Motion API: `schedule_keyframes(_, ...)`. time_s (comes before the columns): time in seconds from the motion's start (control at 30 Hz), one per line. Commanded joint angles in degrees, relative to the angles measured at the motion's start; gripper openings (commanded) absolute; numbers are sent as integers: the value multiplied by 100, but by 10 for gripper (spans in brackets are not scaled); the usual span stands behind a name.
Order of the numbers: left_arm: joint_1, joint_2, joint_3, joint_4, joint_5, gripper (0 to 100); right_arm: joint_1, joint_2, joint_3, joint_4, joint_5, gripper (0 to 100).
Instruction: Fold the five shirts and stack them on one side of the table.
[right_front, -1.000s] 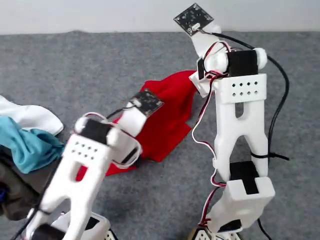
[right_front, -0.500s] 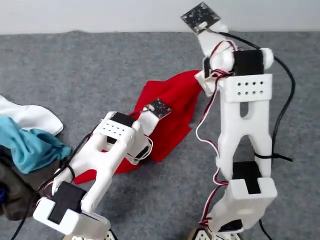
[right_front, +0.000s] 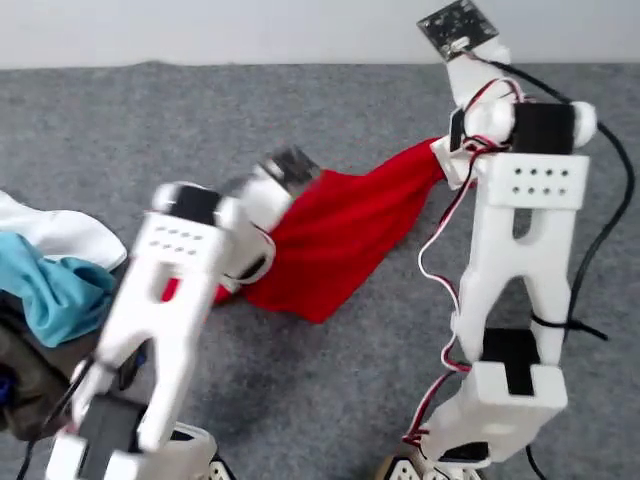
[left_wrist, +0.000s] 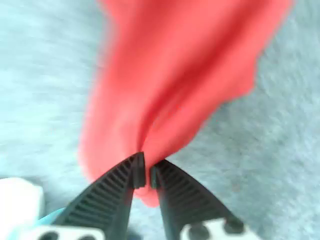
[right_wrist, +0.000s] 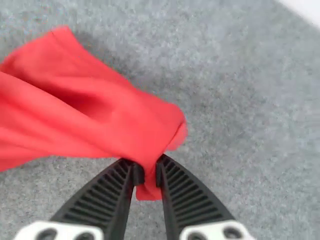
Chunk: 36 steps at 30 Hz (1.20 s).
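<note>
We see the shirt (right_front: 340, 235), soft red cloth, pulled into a creased band over the fuzzy grey table (right_front: 150, 120), running from centre toward 2 o'clock. Our left gripper (left_wrist: 143, 169) has its ribbed black jaws pinched on one bunched end, and the right gripper (right_wrist: 145, 172) is clamped on the other. A rumpled pile (right_front: 50, 270) of white, teal and dark cloth lies at 9 o'clock. Half a second ago the shirt sagged loosely. The right arm has since swung toward 3 o'clock and stretched it.
</note>
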<state>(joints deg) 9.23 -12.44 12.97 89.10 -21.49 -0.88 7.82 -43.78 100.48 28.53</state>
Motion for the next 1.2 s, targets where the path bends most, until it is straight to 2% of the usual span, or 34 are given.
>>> schedule_keyframes(0.0, -448, -1011, -497, 158, -35, 14, 57, -699, -44, 207, 44, 9)
schedule_keyframes(0.37, -1284, -2479, -505, 158, -44, 14, 31, -1807, 35, 242, 862, 9)
schedule_keyframes(0.53, -1530, -2787, -488, 185, -53, 14, 31, -2598, 1310, 242, 1407, 10)
schedule_keyframes(0.6, -1547, -2804, -488, 387, -334, 14, 31, -3029, 2013, 242, 1600, 10)
schedule_keyframes(0.7, -1547, -2804, -409, 897, -1143, 14, -48, -3679, 3103, 233, 1741, 10)
schedule_keyframes(0.83, -1582, -2804, 321, 993, -1697, 14, -470, -4400, 4563, 215, 1714, 10)
schedule_keyframes(0.97, -1653, -2804, 1244, 325, -1758, 14, -910, -4725, 5881, -127, 1705, 10)
schedule_keyframes(1.17, -1609, -2787, 2853, -1758, -1776, 14, -848, -4725, 7420, -1833, 1705, 10)
